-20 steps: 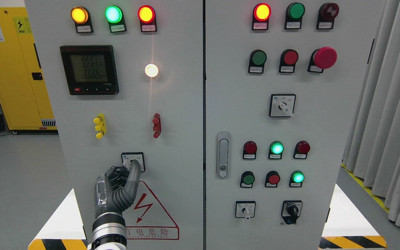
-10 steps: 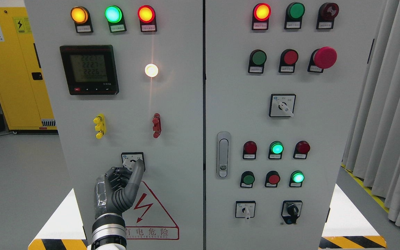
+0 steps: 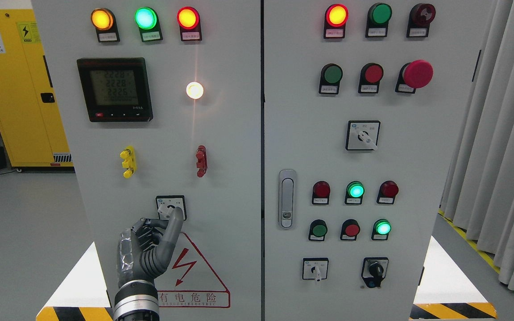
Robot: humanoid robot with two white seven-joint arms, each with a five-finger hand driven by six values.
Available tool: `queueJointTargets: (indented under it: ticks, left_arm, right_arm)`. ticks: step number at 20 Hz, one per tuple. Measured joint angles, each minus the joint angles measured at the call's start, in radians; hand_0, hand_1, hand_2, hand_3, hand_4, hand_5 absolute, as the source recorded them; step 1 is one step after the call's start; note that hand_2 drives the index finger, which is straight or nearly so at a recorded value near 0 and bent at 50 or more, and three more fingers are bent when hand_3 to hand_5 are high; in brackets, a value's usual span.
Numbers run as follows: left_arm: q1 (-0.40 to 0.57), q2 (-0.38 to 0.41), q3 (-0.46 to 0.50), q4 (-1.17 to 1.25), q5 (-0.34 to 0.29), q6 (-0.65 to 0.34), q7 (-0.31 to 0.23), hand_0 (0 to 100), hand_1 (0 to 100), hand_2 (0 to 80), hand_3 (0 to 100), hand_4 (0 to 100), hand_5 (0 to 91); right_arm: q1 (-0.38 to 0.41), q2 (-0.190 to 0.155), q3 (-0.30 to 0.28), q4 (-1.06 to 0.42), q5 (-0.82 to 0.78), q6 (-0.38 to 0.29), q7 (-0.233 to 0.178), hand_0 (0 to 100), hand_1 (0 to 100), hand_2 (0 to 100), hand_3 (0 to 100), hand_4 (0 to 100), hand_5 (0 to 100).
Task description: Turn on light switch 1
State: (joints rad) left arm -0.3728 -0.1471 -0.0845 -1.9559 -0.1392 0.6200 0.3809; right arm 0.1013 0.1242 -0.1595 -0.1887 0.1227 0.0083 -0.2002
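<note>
A small square rotary switch (image 3: 170,206) with a white knob sits low on the left cabinet door (image 3: 230,147), above a red lightning warning triangle (image 3: 185,267). My left hand (image 3: 152,243) rises from the bottom edge just below it. Its thumb (image 3: 176,215) is stretched up and touches the lower right corner of the switch plate, while the other fingers are curled and hold nothing. A round white lamp (image 3: 194,90) glows higher on the same door. The right hand does not show.
The left door also carries three lit lamps, a digital meter (image 3: 115,89), and a yellow (image 3: 127,162) and a red terminal (image 3: 201,161). The right door (image 3: 417,178) holds buttons, lamps, selector switches and a latch handle (image 3: 287,198). A yellow cabinet stands at far left, curtains at right.
My left hand has sunk a little and shifted left. Its thumb tip slid from the knob down to the switch's lower right corner, uncovering the knob. The white lamp glows throughout.
</note>
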Motion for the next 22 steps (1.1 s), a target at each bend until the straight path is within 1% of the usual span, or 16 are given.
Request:
queueJointTargets:
  ticks: [4, 6, 7, 9, 11, 12, 16, 18, 22]
  left_arm:
    - [0.029, 0.002, 0.0, -0.021, 0.001, -0.001, 0.0, 2, 47, 66.8, 99, 91, 85.3]
    - [0.049, 0.003, 0.0, -0.031, 0.001, -0.018, -0.001, 2, 47, 70.4, 100, 91, 85.5]
    - [0.06, 0.004, 0.001, -0.035, 0.001, -0.037, -0.003, 2, 47, 70.7, 100, 91, 85.5]
    - [0.094, 0.007, 0.003, -0.043, 0.001, -0.1, -0.02, 2, 47, 71.4, 100, 94, 85.7]
    - [0.143, 0.012, 0.005, -0.048, 0.001, -0.185, -0.044, 2, 46, 71.3, 100, 95, 85.0]
    - [0.169, 0.014, 0.006, -0.05, 0.002, -0.224, -0.05, 2, 44, 70.2, 99, 95, 85.2]
    - [0.281, 0.024, 0.021, -0.056, 0.008, -0.347, -0.069, 3, 42, 68.9, 98, 96, 85.3]
    - [0.331, 0.03, 0.034, -0.051, 0.034, -0.405, -0.104, 3, 41, 67.5, 97, 97, 85.0]
    - [0.417, 0.041, 0.078, -0.006, 0.088, -0.546, -0.207, 3, 40, 64.9, 98, 97, 83.3]
  right_arm:
    - [0.0, 0.0, 0.0, 0.0, 0.0, 0.0, 0.0, 0, 50, 4, 0, 0, 0]
    - [0.0, 0.0, 0.0, 0.0, 0.0, 0.0, 0.0, 0, 50, 4, 0, 0, 0]
    - [0.0, 0.0, 0.0, 0.0, 0.0, 0.0, 0.0, 0, 50, 4, 0, 0, 0]
    - [0.0, 0.0, 0.0, 0.0, 0.0, 0.0, 0.0, 0, 50, 4, 0, 0, 0]
    - [0.0, 0.0, 0.0, 0.0, 0.0, 0.0, 0.0, 0, 50, 4, 0, 0, 0]
    - [0.0, 0.0, 0.0, 0.0, 0.0, 0.0, 0.0, 0, 50, 4, 0, 0, 0]
    - [0.0, 0.0, 0.0, 0.0, 0.0, 0.0, 0.0, 0, 50, 4, 0, 0, 0]
    - [0.0, 0.0, 0.0, 0.0, 0.0, 0.0, 0.0, 0, 50, 4, 0, 0, 0]
    - [0.0, 0.0, 0.0, 0.0, 0.0, 0.0, 0.0, 0, 50, 4, 0, 0, 0]
